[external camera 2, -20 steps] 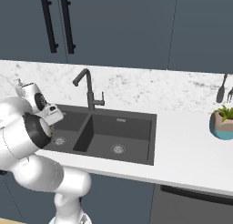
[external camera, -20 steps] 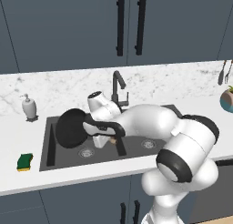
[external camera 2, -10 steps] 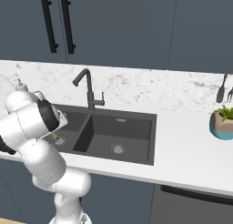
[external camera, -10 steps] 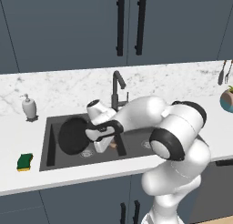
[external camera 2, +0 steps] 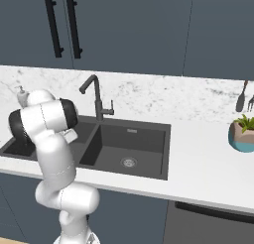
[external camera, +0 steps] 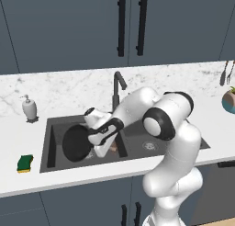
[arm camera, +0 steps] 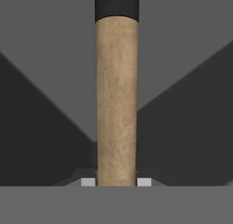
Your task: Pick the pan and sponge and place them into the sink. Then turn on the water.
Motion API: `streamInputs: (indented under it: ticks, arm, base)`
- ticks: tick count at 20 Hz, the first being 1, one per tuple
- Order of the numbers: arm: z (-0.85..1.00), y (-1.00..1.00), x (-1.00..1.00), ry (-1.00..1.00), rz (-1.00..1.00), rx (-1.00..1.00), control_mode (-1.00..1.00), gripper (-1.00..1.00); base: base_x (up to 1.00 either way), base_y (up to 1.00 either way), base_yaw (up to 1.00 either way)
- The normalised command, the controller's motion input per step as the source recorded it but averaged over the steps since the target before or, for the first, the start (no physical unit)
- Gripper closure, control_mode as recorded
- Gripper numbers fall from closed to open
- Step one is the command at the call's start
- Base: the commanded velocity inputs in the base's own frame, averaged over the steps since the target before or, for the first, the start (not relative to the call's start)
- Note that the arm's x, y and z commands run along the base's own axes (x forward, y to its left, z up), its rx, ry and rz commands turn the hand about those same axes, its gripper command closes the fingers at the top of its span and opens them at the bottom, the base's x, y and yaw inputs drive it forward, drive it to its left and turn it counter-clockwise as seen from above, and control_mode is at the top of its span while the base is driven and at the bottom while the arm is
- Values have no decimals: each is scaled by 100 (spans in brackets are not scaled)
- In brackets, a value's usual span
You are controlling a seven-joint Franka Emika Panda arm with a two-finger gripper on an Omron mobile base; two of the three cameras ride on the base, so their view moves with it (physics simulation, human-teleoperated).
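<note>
A white marble-look counter (external camera: 92,89) runs under dark blue cabinets (external camera: 69,27), with the green-topped sponge (external camera: 25,163) on its front edge left of the dark double sink (external camera: 55,124). Low in the left basin, the gripper (external camera: 104,144) is clamped on the wooden handle (arm camera: 116,100) of the black pan (external camera: 76,143). Behind stand the hooked faucet (external camera: 117,85) and a white soap dispenser (external camera: 30,108).

Pretty clearly a home kitchen, rendered rather than real: white marble-look counter (external camera 2: 198,153) and backsplash, dark slate cabinets (external camera: 128,25) with long black bar handles, a dark grey sink (external camera 2: 131,144) with 2 basins and a tall hooked faucet (external camera 2: 96,96), plus a soap dispenser (external camera: 29,108) and a potted plant (external camera 2: 243,134).
</note>
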Motion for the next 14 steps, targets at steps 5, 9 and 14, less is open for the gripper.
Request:
streamInputs:
  ticks: [5, 9, 14]
  arm:
    - [-40, 9, 36, 2, 0, -13, -100, 100]
    - [-41, 16, 43, 8, 0, -13, -100, -100]
    - [-19, 18, 45, 5, 1, -10, -100, -100]
  base:
    - [0, 0, 0]
    - [0, 0, 0]
    - [0, 0, 0]
